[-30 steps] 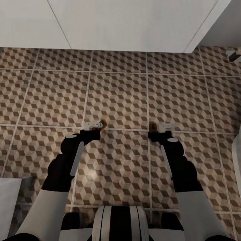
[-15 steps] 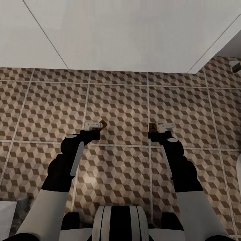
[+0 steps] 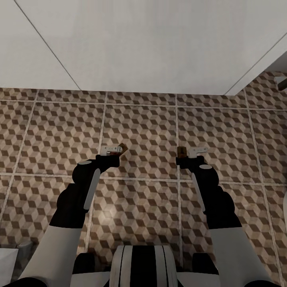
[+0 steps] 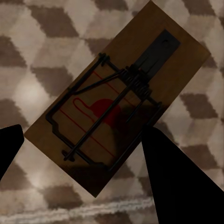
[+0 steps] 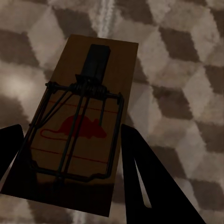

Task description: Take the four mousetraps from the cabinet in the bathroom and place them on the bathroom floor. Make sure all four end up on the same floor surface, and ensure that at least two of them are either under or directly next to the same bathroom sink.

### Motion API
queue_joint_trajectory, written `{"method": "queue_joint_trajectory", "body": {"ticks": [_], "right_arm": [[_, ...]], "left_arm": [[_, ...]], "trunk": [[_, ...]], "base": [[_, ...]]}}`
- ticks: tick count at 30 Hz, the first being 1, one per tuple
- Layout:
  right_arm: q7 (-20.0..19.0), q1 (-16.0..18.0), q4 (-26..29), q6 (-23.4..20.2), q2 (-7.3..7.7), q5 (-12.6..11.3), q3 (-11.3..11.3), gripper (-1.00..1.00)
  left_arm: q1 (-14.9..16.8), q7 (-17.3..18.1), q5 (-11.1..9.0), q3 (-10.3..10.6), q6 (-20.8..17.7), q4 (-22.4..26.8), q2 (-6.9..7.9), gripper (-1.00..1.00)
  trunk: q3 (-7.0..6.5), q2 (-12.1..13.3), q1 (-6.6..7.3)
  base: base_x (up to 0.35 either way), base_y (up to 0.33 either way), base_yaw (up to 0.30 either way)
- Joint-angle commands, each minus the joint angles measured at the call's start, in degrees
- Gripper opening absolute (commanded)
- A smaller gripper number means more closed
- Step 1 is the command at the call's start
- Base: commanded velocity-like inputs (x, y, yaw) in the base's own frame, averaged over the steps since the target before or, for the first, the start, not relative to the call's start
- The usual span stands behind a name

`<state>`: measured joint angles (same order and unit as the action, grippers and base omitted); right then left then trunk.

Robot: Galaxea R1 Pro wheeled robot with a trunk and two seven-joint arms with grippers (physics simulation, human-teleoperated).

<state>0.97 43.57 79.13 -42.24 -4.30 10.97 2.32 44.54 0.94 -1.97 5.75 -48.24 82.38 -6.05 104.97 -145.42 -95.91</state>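
Both arms reach forward over the bathroom floor (image 3: 139, 123) with its cube-pattern tiles. My left gripper (image 3: 116, 150) is shut on a mousetrap (image 3: 122, 148), a small brown plate. In the left wrist view that mousetrap (image 4: 116, 98) shows its black wire bar and red mark between the dark fingers (image 4: 182, 186), with tiles behind it. My right gripper (image 3: 191, 151) is shut on a second mousetrap (image 3: 182, 151). The right wrist view shows this mousetrap (image 5: 79, 126) with a red mouse print, pinched at its near end by the fingers (image 5: 154, 186). The cabinet is out of view.
A large white surface (image 3: 139, 44) with thin seams spans the far side of the floor. A small chrome part (image 3: 281, 82) sits at the far right edge. A white object (image 3: 7, 259) and a grey cylinder (image 3: 24, 244) stand at the lower left.
The whole view has shifted: the white surface ahead takes up more of the picture and the tiles slid toward me. Both grippers keep the same pose, each still holding its mousetrap.
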Motion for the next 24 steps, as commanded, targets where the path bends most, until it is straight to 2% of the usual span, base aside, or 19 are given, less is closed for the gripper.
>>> {"method": "queue_joint_trajectory", "body": {"ticks": [1,24], "right_arm": [[0.1,0.0,0.1,-0.3,0.00,0.0,0.1,-1.00],[0.1,0.0,0.0,-0.3,0.04,-0.1,0.1,-1.00]], "left_arm": [[0.0,0.1,-0.1,0.0,-0.3,0.0,-0.01,-1.00],[0.0,0.1,-0.1,0.0,-0.3,0.0,-0.01,-1.00]], "trunk": [[0.03,0.0,0.01],[0.03,-0.3,-0.51]], "base": [[0.003,0.000,0.000],[0.000,0.000,0.000]]}}
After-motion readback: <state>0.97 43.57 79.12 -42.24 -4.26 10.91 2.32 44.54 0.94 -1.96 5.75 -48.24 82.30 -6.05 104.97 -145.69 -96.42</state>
